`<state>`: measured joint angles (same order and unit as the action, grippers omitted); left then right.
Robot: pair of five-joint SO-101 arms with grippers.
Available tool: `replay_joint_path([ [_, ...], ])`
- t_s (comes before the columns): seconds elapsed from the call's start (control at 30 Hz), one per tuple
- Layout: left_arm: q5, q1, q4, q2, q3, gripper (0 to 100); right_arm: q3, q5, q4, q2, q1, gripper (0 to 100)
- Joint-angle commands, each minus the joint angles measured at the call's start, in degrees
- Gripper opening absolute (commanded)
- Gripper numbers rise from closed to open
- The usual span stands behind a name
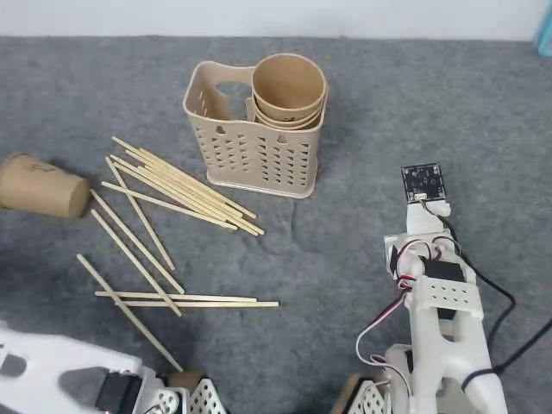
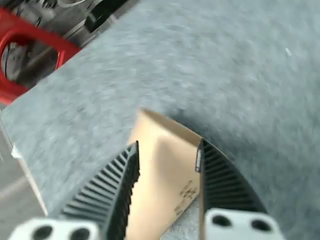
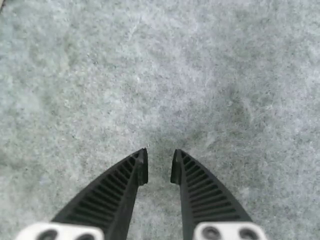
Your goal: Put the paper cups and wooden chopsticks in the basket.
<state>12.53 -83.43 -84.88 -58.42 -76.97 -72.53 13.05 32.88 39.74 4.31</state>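
Parts of the left arm (image 1: 60, 371) run off the bottom-left corner of the high view. In the left wrist view its gripper (image 2: 166, 147) has its jaws part open with a fallen paper cup (image 2: 160, 190) showing between them; the fingers cover the cup's flanks, the frame edge cuts its near end, and whether the pads touch it cannot be told. From above, another cup (image 1: 43, 185) lies on its side on the grey felt table at the left edge of the view, its long axis roughly left to right, its narrower end toward the wooden chopsticks (image 1: 177, 185). These lie loose on the felt left of the basket (image 1: 250, 155), most slanting from upper left to lower right, two nearly level lower down. A stack of paper cups (image 1: 289, 86) stands mouth up in the basket's right end, lower halves hidden by its wall. The right gripper (image 3: 159, 165) hangs over bare felt, tips narrowly parted, holding nothing.
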Motion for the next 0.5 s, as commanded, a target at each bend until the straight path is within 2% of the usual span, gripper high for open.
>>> replay_joint_path([
  [0.0, -9.9, -2.8, -0.4, 2.6, -8.3, 18, -0.2, 0.8, -0.5, 2.0, -0.5, 9.1],
  [0.13, -15.5, -5.3, -0.1, 2.5, -11.1, 18, -0.2, 0.8, -0.5, 2.0, -0.5, 9.1],
  [0.3, -16.2, -8.4, -0.1, 1.6, -8.4, 18, -0.2, 0.8, -0.5, 2.0, -0.5, 9.1],
  [0.47, -17.8, -7.0, 2.7, -4.9, -5.1, 18, -0.2, 0.8, -0.5, 2.0, -0.5, 9.1],
])
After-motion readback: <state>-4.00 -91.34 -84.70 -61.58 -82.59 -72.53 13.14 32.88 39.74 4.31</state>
